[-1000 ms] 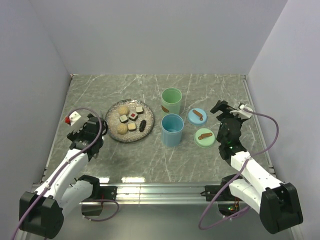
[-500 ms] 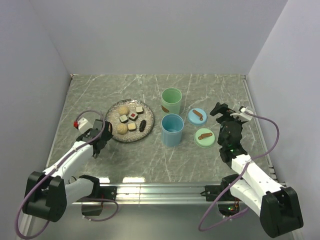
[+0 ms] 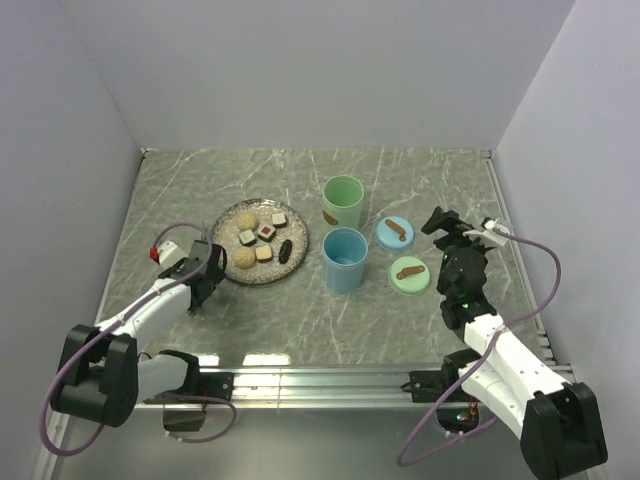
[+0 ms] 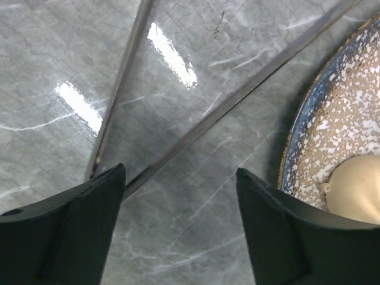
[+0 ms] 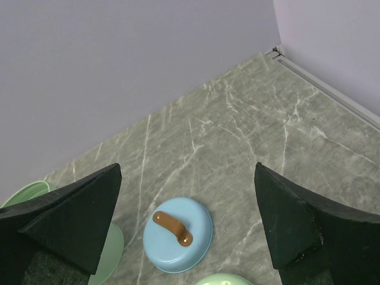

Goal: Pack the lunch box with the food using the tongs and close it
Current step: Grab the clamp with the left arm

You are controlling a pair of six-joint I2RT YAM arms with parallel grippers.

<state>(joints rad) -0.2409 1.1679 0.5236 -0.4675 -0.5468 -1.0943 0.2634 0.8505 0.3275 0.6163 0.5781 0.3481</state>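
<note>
Dropped low left of the plate (image 4: 295, 155), the left gripper (image 4: 178, 196) is straddling the tongs (image 4: 237, 98), jaws wide, while the right gripper (image 5: 187, 178) is idling wide, with the food (image 3: 262, 238) still sitting unpacked.

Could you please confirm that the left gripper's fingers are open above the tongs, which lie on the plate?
Not quite: the tongs lie on the table beside the plate, not on it, as the left wrist view shows. The left gripper does hold its fingers open above them.
</note>
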